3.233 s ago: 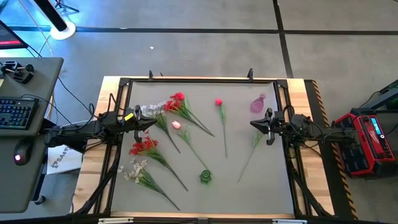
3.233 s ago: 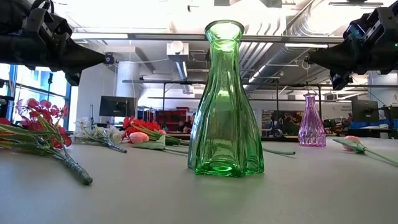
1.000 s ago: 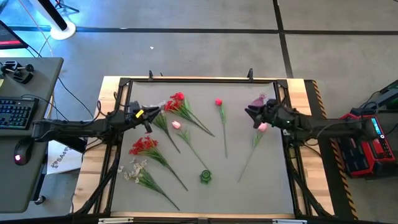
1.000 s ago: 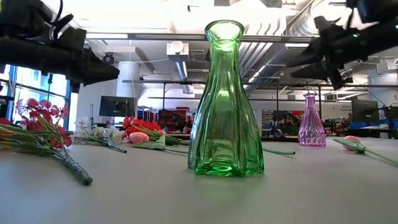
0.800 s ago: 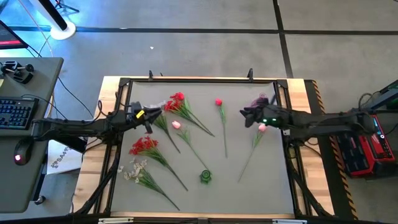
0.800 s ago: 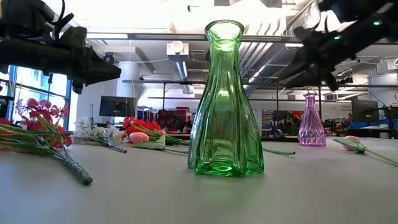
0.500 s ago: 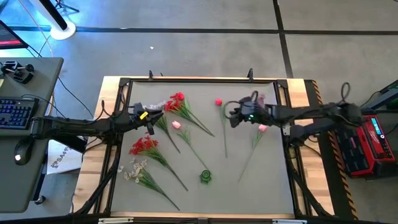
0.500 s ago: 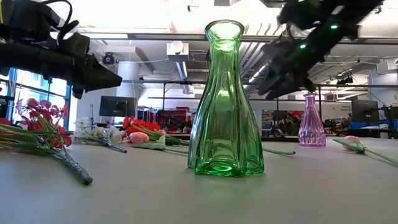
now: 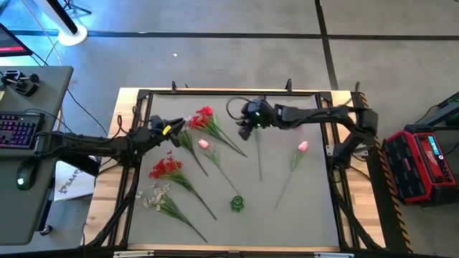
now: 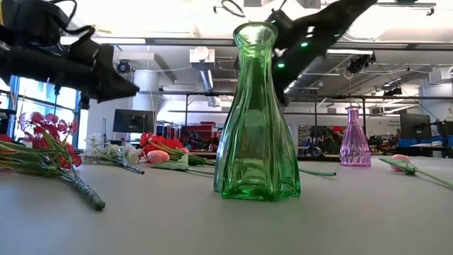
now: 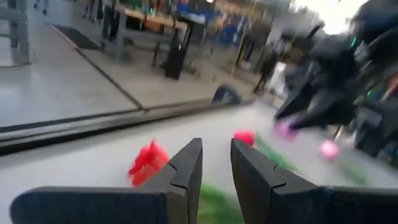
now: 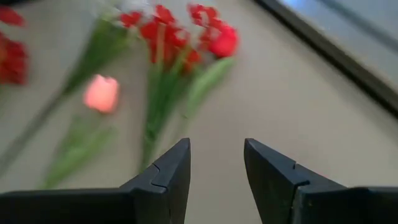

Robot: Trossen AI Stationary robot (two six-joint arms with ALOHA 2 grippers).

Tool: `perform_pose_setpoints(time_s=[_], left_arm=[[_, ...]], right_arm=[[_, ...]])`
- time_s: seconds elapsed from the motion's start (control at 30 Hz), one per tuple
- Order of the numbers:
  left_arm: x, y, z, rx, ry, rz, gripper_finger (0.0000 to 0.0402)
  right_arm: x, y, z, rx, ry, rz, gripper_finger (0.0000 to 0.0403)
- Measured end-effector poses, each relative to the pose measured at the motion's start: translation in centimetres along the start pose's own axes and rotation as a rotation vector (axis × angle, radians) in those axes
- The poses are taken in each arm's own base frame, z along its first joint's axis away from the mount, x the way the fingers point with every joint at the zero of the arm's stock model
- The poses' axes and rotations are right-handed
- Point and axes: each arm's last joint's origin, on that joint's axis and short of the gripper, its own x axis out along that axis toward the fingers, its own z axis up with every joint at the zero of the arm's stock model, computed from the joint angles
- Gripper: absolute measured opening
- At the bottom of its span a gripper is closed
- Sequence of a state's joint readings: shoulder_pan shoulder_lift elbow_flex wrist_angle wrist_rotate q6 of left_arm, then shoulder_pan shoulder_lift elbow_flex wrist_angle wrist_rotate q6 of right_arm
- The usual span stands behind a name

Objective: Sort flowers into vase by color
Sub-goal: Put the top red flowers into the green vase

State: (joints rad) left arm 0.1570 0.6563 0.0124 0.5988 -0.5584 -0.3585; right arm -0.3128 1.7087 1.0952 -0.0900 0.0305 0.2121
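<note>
On the left of the desk (image 9: 287, 208), the left gripper (image 9: 172, 133) hangs over the far-left part of the mat, its fingers (image 11: 186, 171) a narrow gap apart with nothing between them. Just beside it lies a red blossom cluster (image 9: 204, 117) with its stem running toward the middle, and a pink bud (image 9: 204, 143) lies a little nearer. A second red cluster (image 9: 166, 168) lies near the left edge, and a white spray (image 9: 153, 196) lies nearer still, at the near-left.

At the near middle stands a green vase (image 10: 255, 113), upright.

Farther back, the right gripper (image 9: 246, 126) reaches across from the right side to the far middle, above the long stem (image 9: 257, 154) of a single red flower whose head it hides. Its fingers (image 12: 165, 177) are parted and hold nothing; the right wrist view shows the red cluster and the pink bud ahead of them.

To the right, a second pink bud (image 9: 302, 147) lies on its stem. A pink vase (image 10: 354, 139) stands at the far right in the low view.
</note>
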Motion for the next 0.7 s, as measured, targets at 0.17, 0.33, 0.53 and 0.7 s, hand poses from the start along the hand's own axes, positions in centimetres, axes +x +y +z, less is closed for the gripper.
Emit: perform_pose_setpoints(time_s=[0.17, 0.33, 0.53, 0.7], left_arm=[[-0.1, -0.6, 0.9, -0.207, -0.049, -0.133, 0.0074], [0.2, -1.0, 0.9, -0.323, 0.05, -0.161, 0.0074], [1.0, -2.2, 2.4, -0.324, 0.135, -0.148, 0.0074], [1.7, -3.5, 4.6, -0.239, 0.208, -0.088, 0.0074]], right_arm=[[1.2, 0.3, 1.5, 0.116, 0.18, 0.095, 0.0138], [0.8, 0.4, 2.3, 0.129, 0.312, -0.026, 0.0138], [2.2, 1.2, 3.2, 0.074, 0.234, 0.061, 0.0138], [5.2, 1.8, 2.0, 0.021, 0.229, 0.135, 0.0138]])
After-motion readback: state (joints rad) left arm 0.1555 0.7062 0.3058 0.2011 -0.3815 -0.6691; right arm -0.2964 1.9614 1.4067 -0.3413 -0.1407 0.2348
